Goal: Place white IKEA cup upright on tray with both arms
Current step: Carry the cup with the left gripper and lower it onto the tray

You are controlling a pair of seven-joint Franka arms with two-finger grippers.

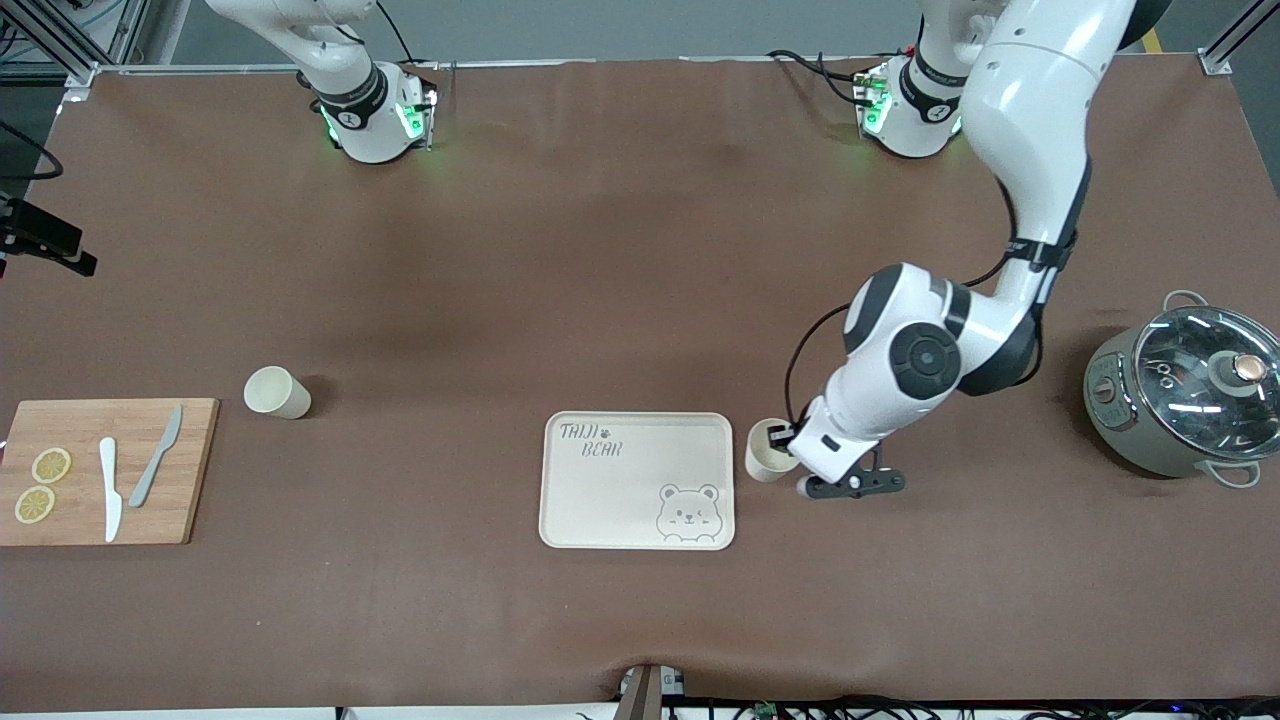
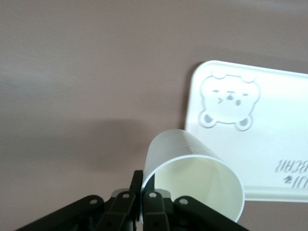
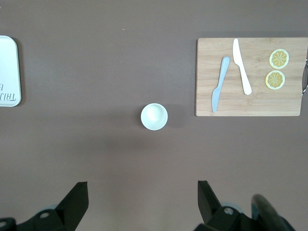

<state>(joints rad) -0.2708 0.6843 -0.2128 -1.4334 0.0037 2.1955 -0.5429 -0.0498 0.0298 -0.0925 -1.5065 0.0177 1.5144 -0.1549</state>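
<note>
Left claw point(image 1: 786, 441) is clamped on the rim of a white tapered plastic cup point(image 1: 768, 452), one finger inside the mouth, one outside. Cup sits just beside the flat cream rectangular tray point(image 1: 600, 500), at the edge toward the left arm's end of the table point(image 1: 640, 250), not on it yet. In the left wrist view the cup point(image 2: 192, 173) looks tilted, mouth toward the camera; can't tell if its base touches the table.

Right claw point(image 3: 142, 202) hangs high w/ fingers spread wide, nothing in it, over a second white cup point(image 1: 277, 392) standing upright near the bamboo cutting board point(image 1: 195, 470); that arm waits.

To do this step well, probably: keep the rim pinch firm, lift enough to clear the tray lip, carry over a bare part of the tray, level the cup so the base lands flat, let go only once it stands. Risk: the rim grip lets the cup swing or tip.

Readable writing: "TAIJI BEAR" on the tray, next to a grey bear drawing point(image 1: 688, 513)
</note>
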